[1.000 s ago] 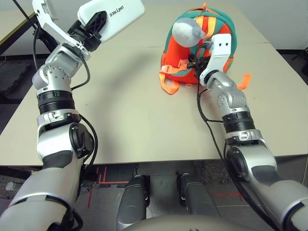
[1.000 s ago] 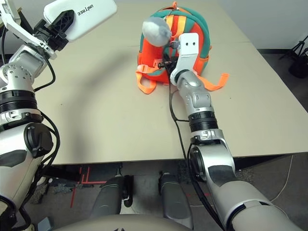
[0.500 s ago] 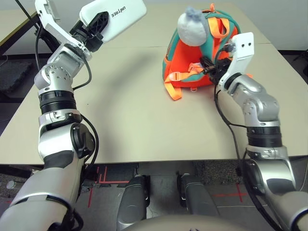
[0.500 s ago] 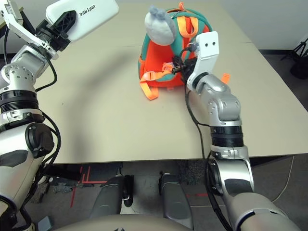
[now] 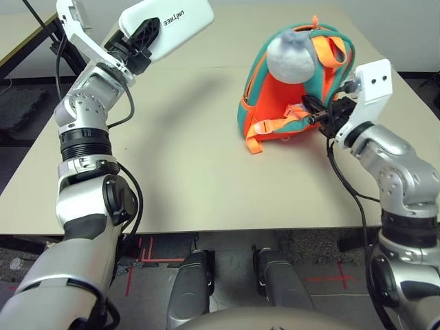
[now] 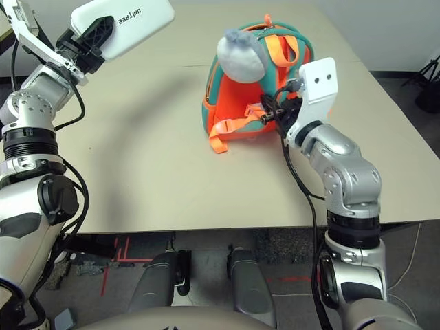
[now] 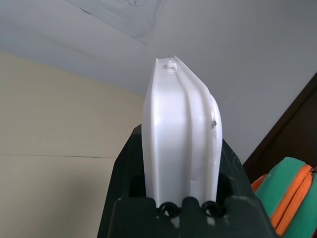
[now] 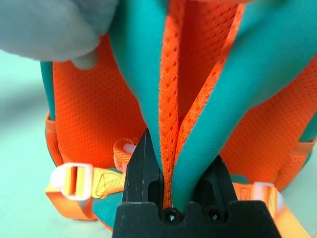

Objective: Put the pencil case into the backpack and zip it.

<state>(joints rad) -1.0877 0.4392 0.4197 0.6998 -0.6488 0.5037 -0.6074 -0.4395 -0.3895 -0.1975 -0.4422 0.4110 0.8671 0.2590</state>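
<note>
Both grippers loaded; backpack upright on table.
Left gripper [image 5: 141,36] clamps the pencil case [image 5: 168,26] aloft, well left of the backpack [image 5: 292,89]; right gripper [image 8: 174,173] pinches its teal strap [image 8: 198,148].

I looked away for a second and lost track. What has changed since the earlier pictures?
The right gripper, fingers shut on the backpack strap, has pulled back toward the robot and to its right, dragging the backpack along, still nearly upright, its grey charm still near the top. The left gripper stays raised, holding the pencil case.
</note>
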